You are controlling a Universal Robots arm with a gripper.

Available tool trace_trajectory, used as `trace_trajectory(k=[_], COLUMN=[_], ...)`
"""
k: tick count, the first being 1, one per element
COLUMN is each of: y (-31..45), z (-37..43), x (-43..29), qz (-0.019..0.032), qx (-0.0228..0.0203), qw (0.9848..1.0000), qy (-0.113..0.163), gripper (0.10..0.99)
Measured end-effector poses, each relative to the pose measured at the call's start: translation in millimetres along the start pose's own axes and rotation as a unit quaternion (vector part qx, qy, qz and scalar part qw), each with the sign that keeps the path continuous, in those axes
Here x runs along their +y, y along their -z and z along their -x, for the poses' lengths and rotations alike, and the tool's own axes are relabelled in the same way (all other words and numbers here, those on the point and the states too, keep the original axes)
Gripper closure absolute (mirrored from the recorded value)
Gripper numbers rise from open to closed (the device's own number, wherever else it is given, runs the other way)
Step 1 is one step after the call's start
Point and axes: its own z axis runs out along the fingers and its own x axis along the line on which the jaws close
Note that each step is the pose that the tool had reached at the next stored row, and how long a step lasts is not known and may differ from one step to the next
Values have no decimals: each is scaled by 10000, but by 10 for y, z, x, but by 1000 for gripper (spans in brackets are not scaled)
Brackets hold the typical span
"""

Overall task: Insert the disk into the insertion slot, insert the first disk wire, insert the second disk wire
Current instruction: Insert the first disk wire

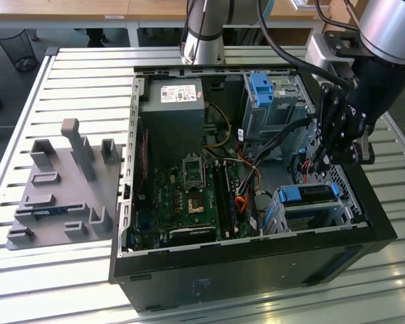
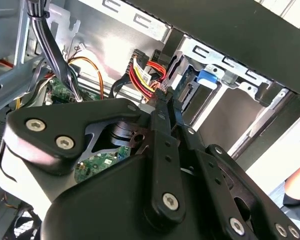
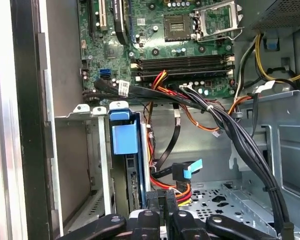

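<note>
The disk [image 1: 309, 194], in its blue carrier [image 3: 125, 137], sits inside the insertion slot [image 1: 288, 217], the low metal cage at the front of the exterior view's right. My gripper [image 1: 322, 160] hangs just behind that cage, inside the open computer case [image 1: 256, 260]. In both wrist views its fingers [image 2: 162, 125] are pressed close together on the black plug of a red-and-yellow disk wire [image 2: 146, 75], right beside the disk's rear edge. A second wire, black with a blue plug [image 3: 187, 170], lies loose close by.
A taller grey cage [image 1: 273, 101] with a blue tray stands at the back of the case. A thick black cable bundle [image 3: 240, 140] runs past the gripper. The motherboard [image 1: 189, 192] and power supply [image 1: 172, 108] are further to the exterior view's left. A grey fixture plate [image 1: 61, 189] lies on the table.
</note>
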Motion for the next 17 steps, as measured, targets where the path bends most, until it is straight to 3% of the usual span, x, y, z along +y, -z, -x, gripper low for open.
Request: trace_trajectory(k=[7,17], y=[-10,-49], z=[-74,-95], x=[0,12], qz=[-30,-84], qx=[-2,-7], qw=[10000,9999], qy=[30,76], gripper=[918,918])
